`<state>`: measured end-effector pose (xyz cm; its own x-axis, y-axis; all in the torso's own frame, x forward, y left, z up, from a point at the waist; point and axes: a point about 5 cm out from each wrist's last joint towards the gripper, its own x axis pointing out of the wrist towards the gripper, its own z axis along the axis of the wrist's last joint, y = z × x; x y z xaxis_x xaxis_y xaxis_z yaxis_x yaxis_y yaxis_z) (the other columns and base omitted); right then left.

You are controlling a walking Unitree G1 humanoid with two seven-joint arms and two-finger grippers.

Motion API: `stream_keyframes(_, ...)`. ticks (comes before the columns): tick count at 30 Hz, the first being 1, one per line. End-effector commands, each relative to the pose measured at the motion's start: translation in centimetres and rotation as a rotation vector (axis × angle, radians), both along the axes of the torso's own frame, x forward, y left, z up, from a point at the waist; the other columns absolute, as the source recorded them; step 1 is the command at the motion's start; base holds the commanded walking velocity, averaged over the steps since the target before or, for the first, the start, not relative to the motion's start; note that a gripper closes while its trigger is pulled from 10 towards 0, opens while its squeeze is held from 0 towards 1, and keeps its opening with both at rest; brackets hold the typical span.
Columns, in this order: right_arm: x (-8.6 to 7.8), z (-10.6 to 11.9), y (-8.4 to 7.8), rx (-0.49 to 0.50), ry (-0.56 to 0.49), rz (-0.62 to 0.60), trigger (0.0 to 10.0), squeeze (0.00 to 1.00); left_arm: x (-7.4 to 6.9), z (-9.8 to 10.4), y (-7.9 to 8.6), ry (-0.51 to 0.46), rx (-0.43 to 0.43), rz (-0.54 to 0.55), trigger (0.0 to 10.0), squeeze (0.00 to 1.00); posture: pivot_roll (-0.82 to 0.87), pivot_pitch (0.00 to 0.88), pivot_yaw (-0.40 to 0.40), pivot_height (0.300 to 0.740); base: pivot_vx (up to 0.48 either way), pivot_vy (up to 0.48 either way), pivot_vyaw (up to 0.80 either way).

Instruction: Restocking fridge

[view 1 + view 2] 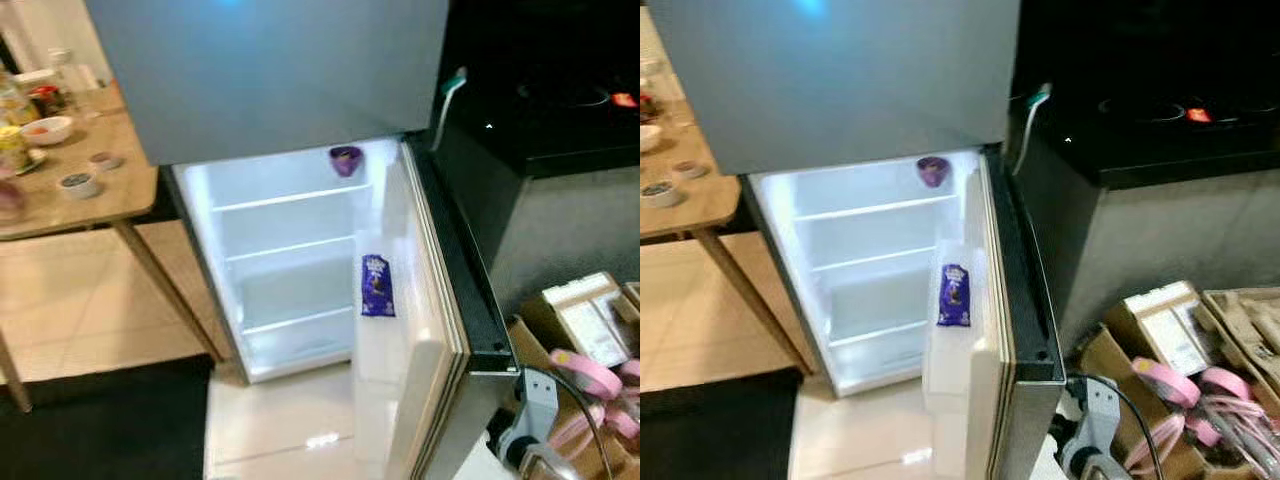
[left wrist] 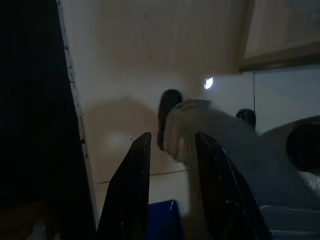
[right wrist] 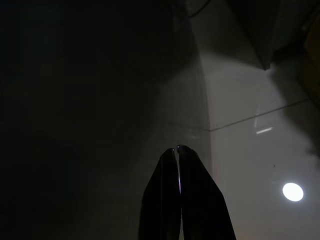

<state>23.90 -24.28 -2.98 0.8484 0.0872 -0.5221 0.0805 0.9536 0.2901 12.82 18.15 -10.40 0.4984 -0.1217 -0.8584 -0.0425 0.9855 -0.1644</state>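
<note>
We stand before the open fridge (image 1: 300, 260), door (image 1: 425, 290) swung wide for loading, a purple packet (image 1: 377, 286) already shelved in it, while our left gripper (image 2: 172, 142) hangs parted and empty and our right gripper (image 3: 177, 150) closed on nothing.

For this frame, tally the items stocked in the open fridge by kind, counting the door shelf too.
Purple cup on the top shelf: 1
Purple snack packet in the door shelf: 1
Total: 2
</note>
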Motion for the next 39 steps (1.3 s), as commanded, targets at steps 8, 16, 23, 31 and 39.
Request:
stream_keyframes(8,-1.5,-1.4,2.7,0.024,0.063,0.265,10.0,0.0,-0.5,-0.2,0.1,0.019,0.001,-0.001,10.0,0.0,-0.09,0.026,0.003,0.74,0.0,0.0,0.72)
stream_keyframes(16,-1.5,-1.4,3.5,0.062,0.052,0.306,10.0,0.0,-0.6,-0.2,0.0,0.021,0.0,0.001,10.0,0.0,-0.09,0.026,0.003,0.74,0.0,0.0,0.72)
stream_keyframes(23,-0.1,-0.4,4.7,0.104,-0.022,0.388,10.0,0.0,-0.8,-0.3,0.1,0.028,0.002,0.002,10.0,0.0,-0.09,0.027,0.002,0.74,0.0,0.0,0.72)
stream_keyframes(31,3.8,2.7,4.4,-0.068,-0.171,0.317,10.0,0.0,-0.7,-0.3,0.0,0.028,0.001,0.001,10.0,0.0,-0.09,0.022,-0.002,0.74,0.0,0.0,0.45)
stream_keyframes(39,4.0,2.7,3.6,-0.29,-0.121,0.394,10.0,0.0,-0.8,-0.3,0.0,0.028,0.001,-0.001,10.0,0.0,-0.09,0.018,-0.003,0.74,0.0,0.0,0.0)
